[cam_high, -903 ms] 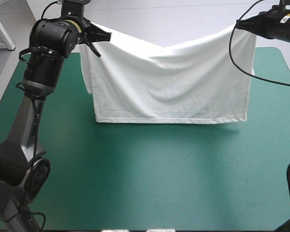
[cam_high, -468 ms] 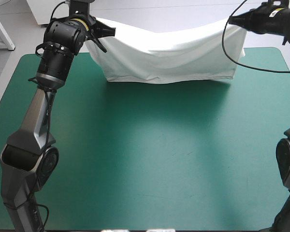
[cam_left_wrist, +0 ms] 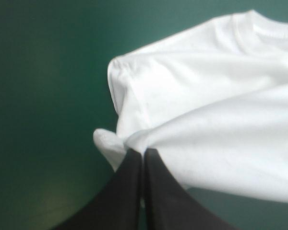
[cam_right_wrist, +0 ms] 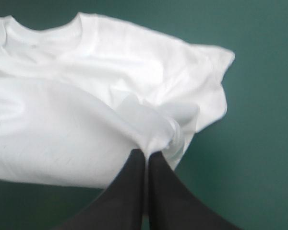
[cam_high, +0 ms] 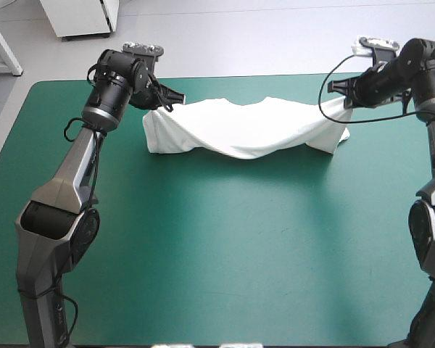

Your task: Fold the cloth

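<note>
Gripped corners of the T-shirt (cam_left_wrist: pixel 206 110) lie hidden (between the fingers (cam_left_wrist: pixel 127 191)).

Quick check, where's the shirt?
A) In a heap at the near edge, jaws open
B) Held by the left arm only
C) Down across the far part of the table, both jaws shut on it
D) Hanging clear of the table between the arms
C: the T-shirt rests across the far part of the table, and each wrist view shows jaws pinched shut on an end of it.
</note>
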